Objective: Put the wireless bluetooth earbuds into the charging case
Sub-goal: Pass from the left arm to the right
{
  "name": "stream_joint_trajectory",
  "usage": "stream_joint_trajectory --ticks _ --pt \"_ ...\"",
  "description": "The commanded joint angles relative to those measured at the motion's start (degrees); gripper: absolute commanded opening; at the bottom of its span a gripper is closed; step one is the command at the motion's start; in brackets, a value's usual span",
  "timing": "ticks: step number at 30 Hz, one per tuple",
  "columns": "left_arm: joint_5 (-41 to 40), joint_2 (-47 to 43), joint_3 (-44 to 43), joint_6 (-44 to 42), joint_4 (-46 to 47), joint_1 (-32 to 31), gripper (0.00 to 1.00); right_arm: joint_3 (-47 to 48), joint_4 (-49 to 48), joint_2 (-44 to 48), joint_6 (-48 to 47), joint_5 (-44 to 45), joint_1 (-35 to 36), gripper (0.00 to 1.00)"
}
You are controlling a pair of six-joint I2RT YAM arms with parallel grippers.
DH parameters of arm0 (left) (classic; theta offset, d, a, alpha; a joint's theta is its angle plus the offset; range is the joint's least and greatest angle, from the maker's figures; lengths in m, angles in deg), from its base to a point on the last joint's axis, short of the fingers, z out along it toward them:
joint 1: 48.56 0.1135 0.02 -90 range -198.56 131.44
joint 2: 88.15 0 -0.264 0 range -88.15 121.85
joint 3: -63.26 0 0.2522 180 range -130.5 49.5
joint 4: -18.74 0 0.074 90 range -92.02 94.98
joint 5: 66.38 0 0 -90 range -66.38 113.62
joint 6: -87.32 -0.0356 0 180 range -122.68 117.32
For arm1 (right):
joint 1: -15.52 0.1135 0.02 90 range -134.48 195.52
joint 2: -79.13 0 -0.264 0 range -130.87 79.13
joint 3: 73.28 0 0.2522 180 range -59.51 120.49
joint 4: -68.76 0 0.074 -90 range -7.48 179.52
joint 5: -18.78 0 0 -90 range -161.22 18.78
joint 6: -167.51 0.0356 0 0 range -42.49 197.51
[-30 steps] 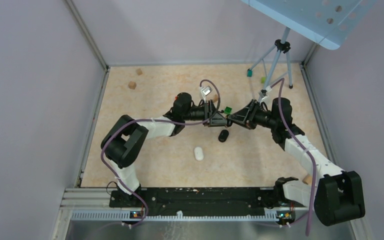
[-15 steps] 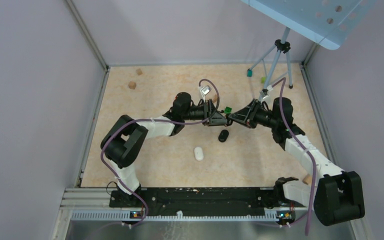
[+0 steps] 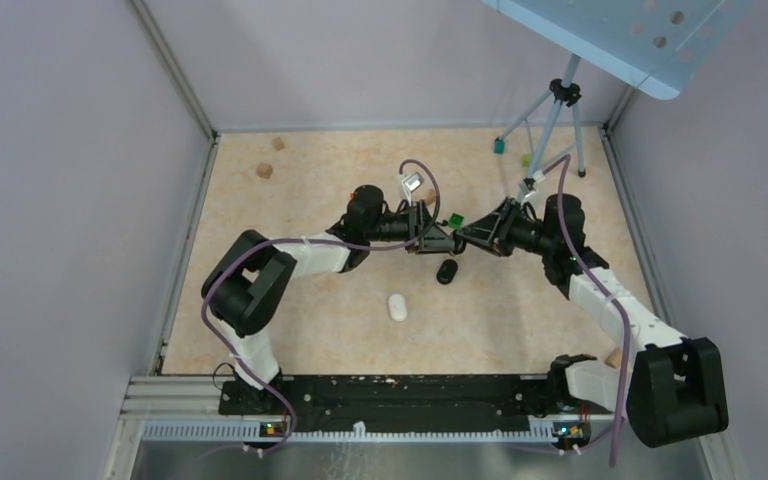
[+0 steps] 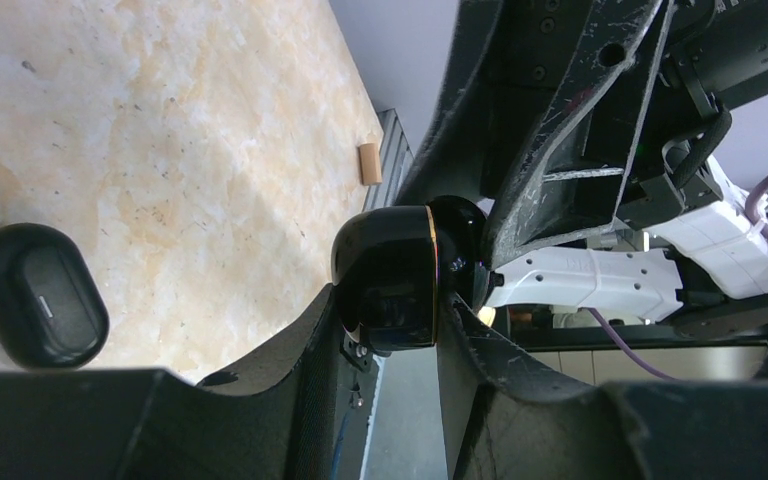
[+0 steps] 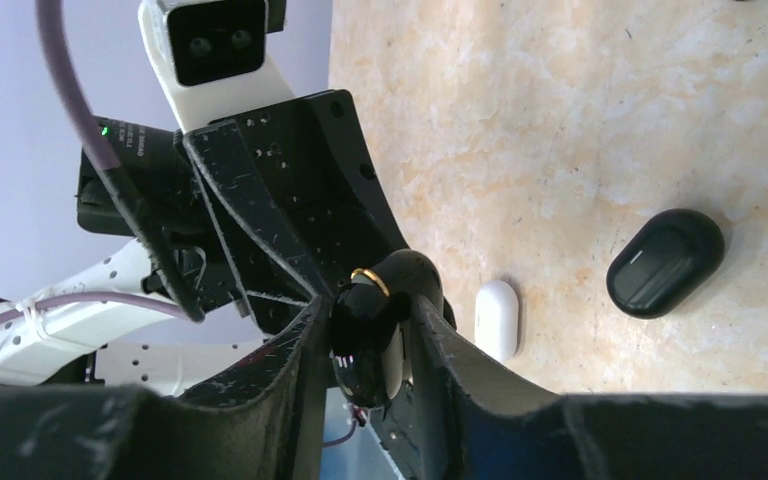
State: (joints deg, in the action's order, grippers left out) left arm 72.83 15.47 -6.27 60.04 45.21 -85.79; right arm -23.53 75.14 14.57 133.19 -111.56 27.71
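A glossy black charging case [image 4: 385, 270] with a thin gold ring hangs above the table between both arms. My left gripper [image 4: 388, 300] is shut on its body, one finger on each side. My right gripper [image 5: 370, 310] comes in from the opposite side. Its fingers stand close on either side of the case's [image 5: 365, 340] other end, with a thin dark sliver showing along one finger. In the top view the two gripper tips [image 3: 455, 238] meet over the middle of the table. No earbuds are visible; they are hidden or out of view.
A matte black oval pod [image 3: 447, 271] lies on the table just below the grippers, with a white capsule-shaped pod [image 3: 397, 306] nearer the bases. A green block [image 3: 454, 218] sits behind the grippers. Wooden cubes [image 3: 264, 170] lie far left and a tripod [image 3: 557, 120] stands far right.
Hardly anything differs: both arms keep their tips together over the middle of the table, and the two pods on the table have not moved.
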Motion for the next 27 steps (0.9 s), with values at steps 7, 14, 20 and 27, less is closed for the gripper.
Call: stream_joint_trajectory --ticks 7,14,20,27 --pt "0.71 -2.89 -1.49 -1.19 2.77 -0.13 0.18 3.22 2.84 0.55 -2.80 -0.20 -0.39 0.21" --pt "0.71 -2.92 -1.53 -1.20 2.91 -0.14 0.18 0.05 -2.15 0.76 0.73 -2.11 -0.33 0.08" --pt "1.72 -2.58 -1.98 -1.20 3.05 -0.13 0.24 -5.80 -18.16 -0.62 11.03 -5.05 -0.36 0.00" --pt "3.25 -2.28 -2.37 -0.93 3.67 0.20 0.35 -11.72 -35.96 -2.50 21.91 -7.10 -1.41 0.00"
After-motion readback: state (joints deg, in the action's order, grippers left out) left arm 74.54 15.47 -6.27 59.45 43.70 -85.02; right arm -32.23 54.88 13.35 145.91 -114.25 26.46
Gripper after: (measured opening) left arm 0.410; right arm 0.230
